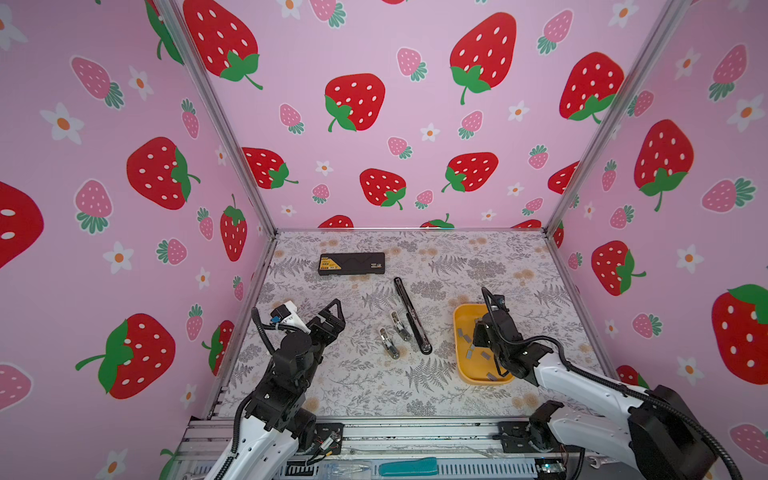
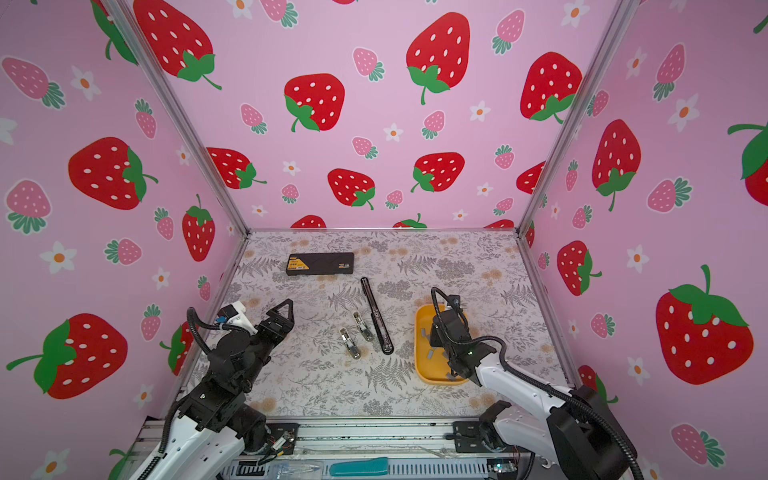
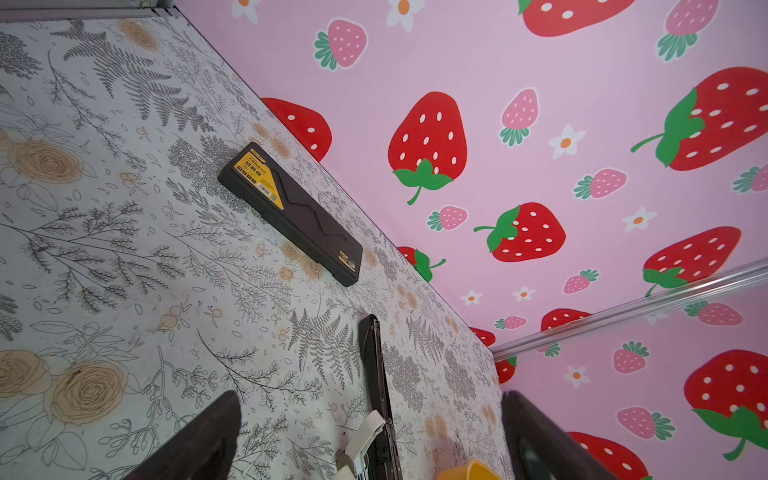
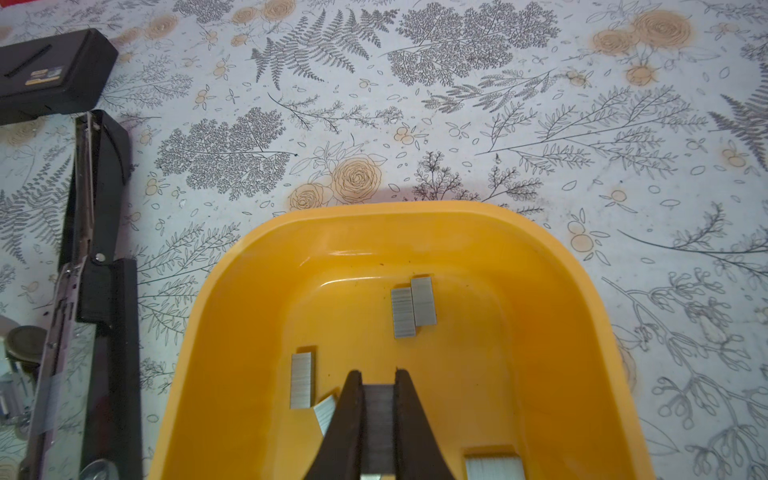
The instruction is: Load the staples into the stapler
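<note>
Several grey staples strips (image 4: 423, 301) lie in a yellow tray (image 4: 232, 291) on the right of the table, seen in both top views (image 1: 461, 316) (image 2: 420, 332). My right gripper (image 4: 378, 376) is down inside the tray, shut on one staples strip (image 4: 377, 411) held between its black fingers. A long black stapler (image 1: 412, 316) (image 4: 99, 249) lies opened flat at mid-table, its metal rail showing. Two small staplers (image 1: 388, 343) (image 1: 401, 326) lie just left of it. My left gripper (image 1: 333, 308) (image 3: 370, 399) hovers open and empty at the left, apart from them.
A black case with a yellow label (image 1: 351, 263) (image 3: 291, 212) lies near the back wall. Pink strawberry-print walls close in the floral tabletop on three sides. Metal rails run along the front edge.
</note>
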Controlling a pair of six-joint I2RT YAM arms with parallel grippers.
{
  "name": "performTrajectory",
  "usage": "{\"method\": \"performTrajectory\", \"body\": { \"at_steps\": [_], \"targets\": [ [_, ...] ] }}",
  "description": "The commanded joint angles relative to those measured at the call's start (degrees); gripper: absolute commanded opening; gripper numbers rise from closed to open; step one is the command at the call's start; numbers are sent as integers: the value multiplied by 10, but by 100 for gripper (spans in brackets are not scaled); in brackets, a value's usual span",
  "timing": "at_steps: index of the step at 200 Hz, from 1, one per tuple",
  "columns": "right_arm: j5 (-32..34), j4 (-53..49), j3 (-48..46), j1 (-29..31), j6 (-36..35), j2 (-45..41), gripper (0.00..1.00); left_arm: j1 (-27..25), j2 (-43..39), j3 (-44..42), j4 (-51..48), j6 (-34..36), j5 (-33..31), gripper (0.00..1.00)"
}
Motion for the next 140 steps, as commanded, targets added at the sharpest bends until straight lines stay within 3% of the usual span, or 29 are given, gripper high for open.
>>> {"method": "performTrajectory", "body": {
  "at_steps": [1,140],
  "targets": [
    [6,10,19,3,-9,3,14,-3,-3,12,1,-3,-40,99],
    [-11,14,17,8,-5,-16,14,-9,23,22,-2,-5,-28,99]
  ]
}}
